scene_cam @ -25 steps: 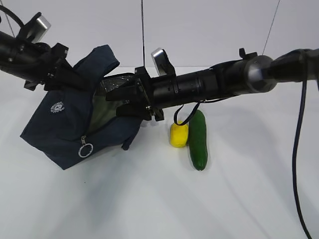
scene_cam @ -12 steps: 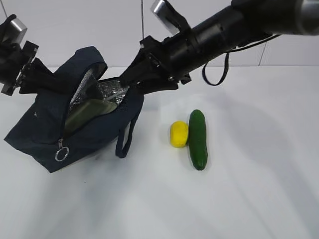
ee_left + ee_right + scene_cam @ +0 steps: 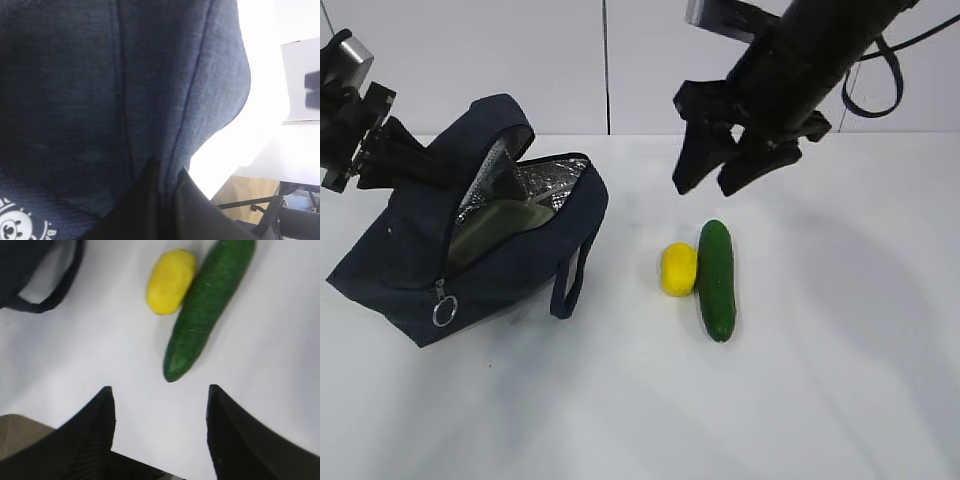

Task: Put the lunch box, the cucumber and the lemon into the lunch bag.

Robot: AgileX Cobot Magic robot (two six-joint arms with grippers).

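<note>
Lying nearest on the white desk [image 3: 620, 420], the cucumber [image 3: 716, 280] is smooth, dark green and slightly curved, its length running away from the viewer. The lemon [image 3: 678, 269], small, bright yellow and oval, sits just left of it, touching its side. Left of both slumps the bag [image 3: 410, 270], boxy dark navy fabric tipped over toward the left, its top unzipped and gaping to the right (silver foil lining shows inside). A metal ring pull [image 3: 444, 313] hangs at the near end of the zipper, and one loop handle [image 3: 572, 280] droops onto the desk. Inside the mouth the box [image 3: 500, 225] rests on a slant, its pale sage-green lid visible. Farther back, the left end effector [image 3: 395, 160] is clenched on the bag's upper flap, holding it up. The right end effector [image 3: 713, 182] hovers above and behind the cucumber, jaws spread and holding nothing.
</note>
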